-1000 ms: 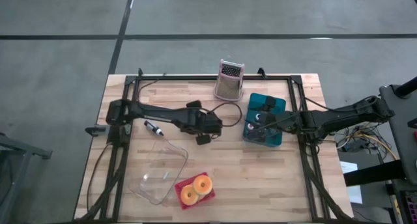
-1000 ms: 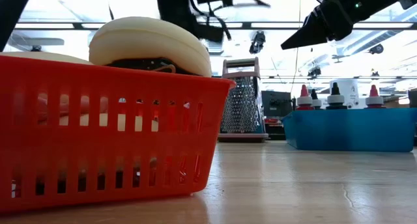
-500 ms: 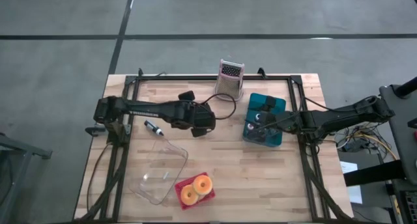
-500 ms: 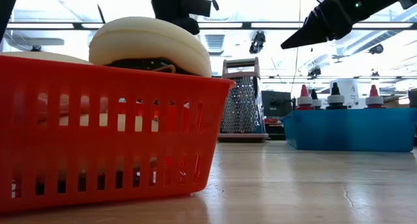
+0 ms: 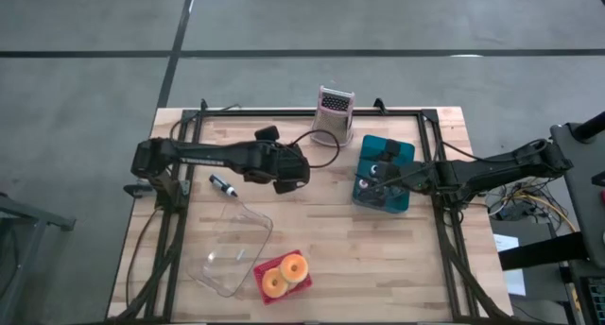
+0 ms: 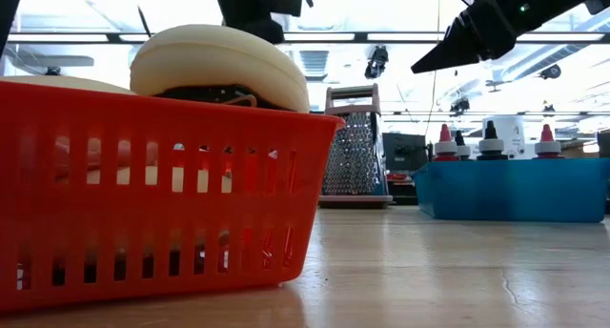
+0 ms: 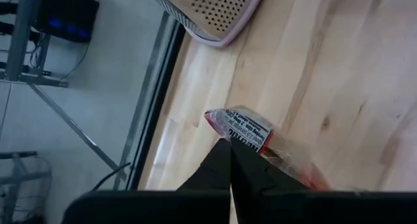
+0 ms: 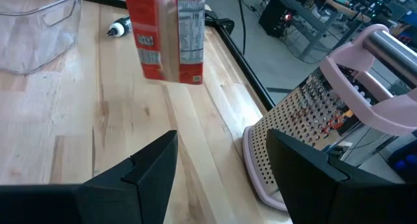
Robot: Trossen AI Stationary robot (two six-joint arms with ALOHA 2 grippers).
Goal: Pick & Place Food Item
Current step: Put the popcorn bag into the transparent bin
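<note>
- You have one red food packet (image 8: 167, 38) pinched in your left pincer (image 7: 229, 160), hanging above the worktop (image 5: 340, 240) near the single pink grater (image 5: 333, 116).
- Your right pincer (image 8: 221, 162) is spread wide and empty over the one blue bin (image 5: 383, 172).
- One red basket (image 5: 284, 276) with two donuts (image 5: 285, 274) and one clear tub (image 5: 230, 249) sit near the front edge; bare wood lies between.
</note>
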